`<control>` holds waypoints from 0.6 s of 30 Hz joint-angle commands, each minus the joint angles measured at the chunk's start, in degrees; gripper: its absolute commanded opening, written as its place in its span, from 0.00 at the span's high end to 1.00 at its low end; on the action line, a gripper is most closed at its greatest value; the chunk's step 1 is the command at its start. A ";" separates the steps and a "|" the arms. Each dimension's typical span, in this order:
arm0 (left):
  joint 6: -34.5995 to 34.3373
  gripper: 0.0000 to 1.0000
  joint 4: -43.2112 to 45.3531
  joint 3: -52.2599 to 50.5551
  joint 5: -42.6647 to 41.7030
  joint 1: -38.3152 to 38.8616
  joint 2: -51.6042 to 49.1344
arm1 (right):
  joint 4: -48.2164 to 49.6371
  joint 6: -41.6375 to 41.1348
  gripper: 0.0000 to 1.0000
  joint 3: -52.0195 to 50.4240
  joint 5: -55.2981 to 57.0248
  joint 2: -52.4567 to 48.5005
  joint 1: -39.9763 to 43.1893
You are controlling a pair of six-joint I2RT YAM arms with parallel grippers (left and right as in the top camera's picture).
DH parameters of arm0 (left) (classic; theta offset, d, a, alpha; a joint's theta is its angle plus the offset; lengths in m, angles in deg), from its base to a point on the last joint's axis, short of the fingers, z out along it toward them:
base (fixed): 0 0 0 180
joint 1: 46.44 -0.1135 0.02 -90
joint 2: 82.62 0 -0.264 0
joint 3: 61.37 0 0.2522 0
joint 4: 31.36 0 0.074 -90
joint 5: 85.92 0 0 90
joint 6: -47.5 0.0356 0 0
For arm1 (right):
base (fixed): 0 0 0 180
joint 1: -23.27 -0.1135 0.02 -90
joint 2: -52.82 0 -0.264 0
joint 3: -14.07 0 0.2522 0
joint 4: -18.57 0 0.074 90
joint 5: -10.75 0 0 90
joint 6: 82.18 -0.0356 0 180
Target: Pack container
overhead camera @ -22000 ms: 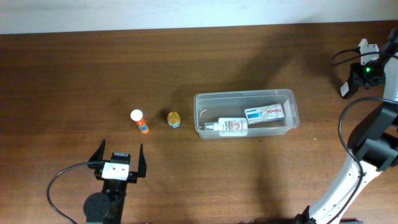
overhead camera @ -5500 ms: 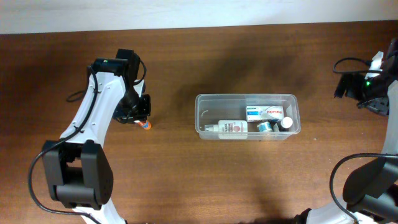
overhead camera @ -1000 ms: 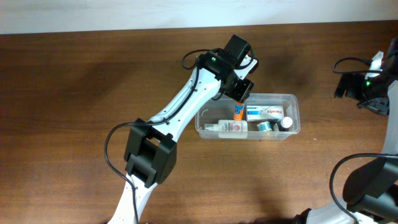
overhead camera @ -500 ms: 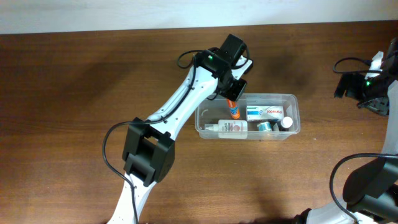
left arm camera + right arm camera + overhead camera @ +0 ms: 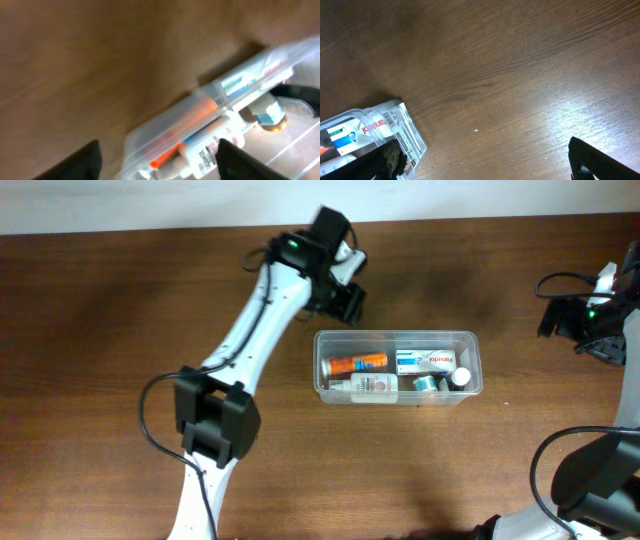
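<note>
The clear plastic container lies on the brown table right of centre. Inside it are an orange tube lying flat at the left end, a white bottle, a white and blue box, a small jar and a small white bottle. My left gripper hovers open and empty just beyond the container's far left corner. Its wrist view, blurred, shows the container with the orange tube below the left gripper. My right gripper is open at the far right.
The right wrist view shows bare wood beneath the open right gripper, with the container's labelled end at its lower left. Black cables hang by the right arm. A pale wall edge runs along the back of the table.
The orange tube, held upright over the container a second ago, now lies flat inside it. My left gripper has opened and pulled back up and to the left. The right arm has not moved in the last few seconds.
</note>
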 commanded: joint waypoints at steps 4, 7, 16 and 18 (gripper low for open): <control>1.86 0.01 -4.22 8.59 -0.83 -2.29 2.14 | -0.04 -0.70 0.02 -0.26 -0.13 0.02 0.35; 1.84 0.01 -7.13 11.10 0.07 -3.63 3.69 | -0.04 -0.70 0.02 -0.26 -0.13 0.02 0.35; 0.28 0.01 -25.16 13.55 4.55 -13.94 17.70 | -0.04 -0.70 0.02 -0.26 -0.13 0.02 0.35; 0.26 0.01 -25.16 13.25 4.37 -15.10 20.94 | -0.04 -0.70 0.02 -0.26 -0.13 0.02 0.35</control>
